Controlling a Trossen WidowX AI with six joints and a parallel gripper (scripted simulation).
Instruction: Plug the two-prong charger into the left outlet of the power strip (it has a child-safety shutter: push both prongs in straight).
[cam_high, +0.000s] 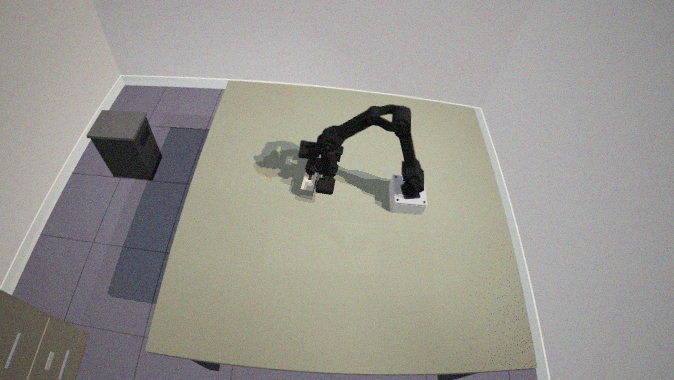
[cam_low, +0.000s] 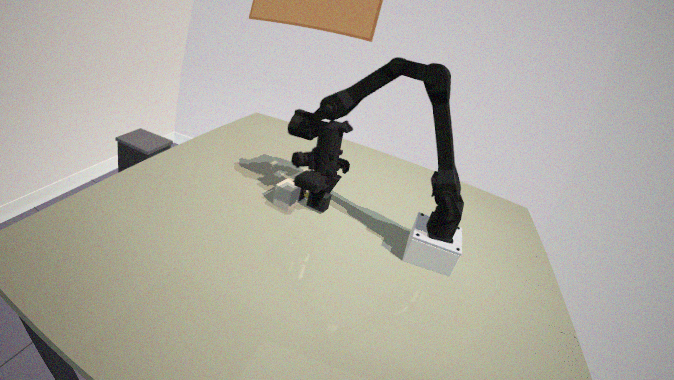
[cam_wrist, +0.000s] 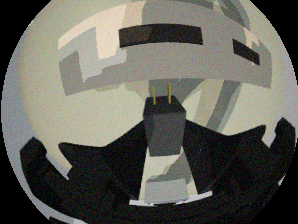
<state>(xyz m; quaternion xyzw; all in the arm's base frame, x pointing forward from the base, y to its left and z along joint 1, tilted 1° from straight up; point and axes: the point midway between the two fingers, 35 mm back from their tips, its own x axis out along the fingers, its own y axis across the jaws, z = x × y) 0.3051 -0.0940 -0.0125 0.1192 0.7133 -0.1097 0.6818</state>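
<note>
The gripper (cam_high: 316, 181) (cam_low: 308, 195) (cam_wrist: 166, 137) is shut on the dark grey charger (cam_wrist: 166, 132), near the table and beside the power strip. Two thin golden prongs (cam_wrist: 169, 93) stick out of the charger towards the strip. The pale power strip (cam_high: 307, 185) (cam_low: 287, 193) (cam_wrist: 220, 65) lies on the table, partly hidden by the gripper in the top and exterior views. In the wrist view its face shows two dark openings, a wide one above the prongs and another at the right. The prong tips show below the strip's near edge, outside the openings.
The arm's white base box (cam_high: 407, 207) (cam_low: 431, 257) stands on the table (cam_high: 340, 285) (cam_low: 200, 290) to the right of the strip. A pale grey block (cam_wrist: 166, 191) shows behind the charger in the wrist view. A dark cabinet (cam_high: 125, 145) (cam_low: 142, 145) stands off the table's left side.
</note>
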